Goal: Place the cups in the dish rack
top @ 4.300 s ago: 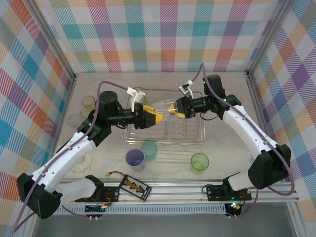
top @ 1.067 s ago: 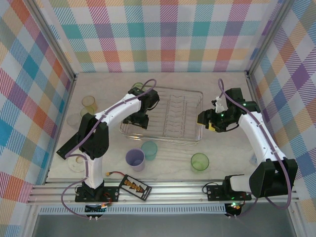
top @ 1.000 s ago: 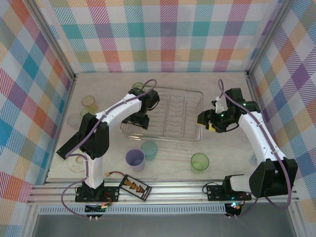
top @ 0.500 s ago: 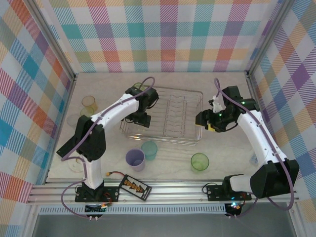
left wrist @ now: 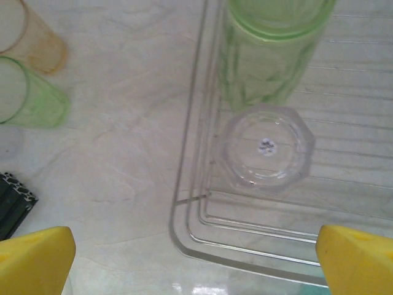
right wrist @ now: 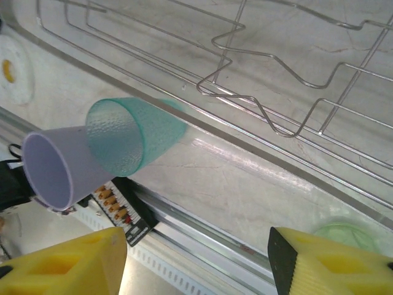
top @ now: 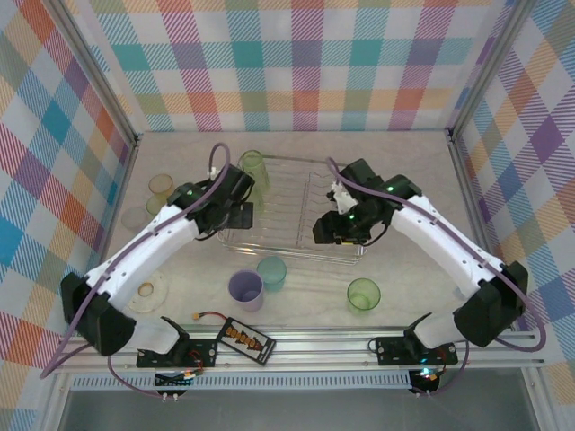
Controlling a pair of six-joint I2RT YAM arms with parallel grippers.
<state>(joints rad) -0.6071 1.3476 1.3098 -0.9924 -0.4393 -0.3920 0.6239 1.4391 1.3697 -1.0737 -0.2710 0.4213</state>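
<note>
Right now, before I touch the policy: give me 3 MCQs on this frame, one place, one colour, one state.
1. Where is the lilac cup?
A. On the table in front of the dish rack, beside the teal cup
B. Inside the rack
C. On top of the teal cup

2. What colour is the cup next to the clear cup in the rack?
A. Orange
B. Lilac
C. Light green

3. What state is the right gripper in?
A. Shut on the teal cup
B. Open, empty
C. Shut on a rack wire

1 A: it stands outside the rack's near edge.
2 C: the left wrist view shows the light green cup by it.
3 B: its fingers are wide apart with nothing between them.
</note>
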